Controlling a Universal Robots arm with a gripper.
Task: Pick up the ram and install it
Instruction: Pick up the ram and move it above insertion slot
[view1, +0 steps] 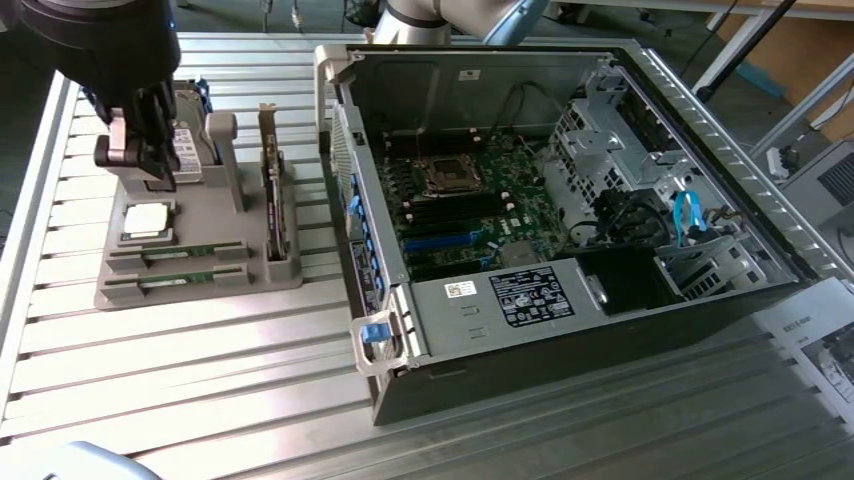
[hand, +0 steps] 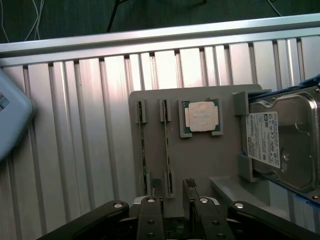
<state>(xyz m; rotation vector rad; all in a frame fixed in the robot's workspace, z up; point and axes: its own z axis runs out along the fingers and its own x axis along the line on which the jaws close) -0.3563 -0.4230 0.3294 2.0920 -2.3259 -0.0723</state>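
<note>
Gripper (hand: 172, 189) hangs over the grey holder (hand: 200, 160) on the bench (hand: 90, 125), fingers (hand: 155, 186) part open and empty, straddling the line of the ram (hand: 167, 150) nearer the processor (hand: 202, 116), which stands edge-up in its slot beside its twin (hand: 142, 150), likely for easy pinching.

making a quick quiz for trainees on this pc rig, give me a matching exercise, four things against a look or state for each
Things
1 ram
2 processor
3 hard drive
4 case

Look or state
a side open, motherboard showing
b silver square, lying flat
c two thin green sticks side by side
d metal body with a white label

Pairs: 1-c, 2-b, 3-d, 4-a
</note>
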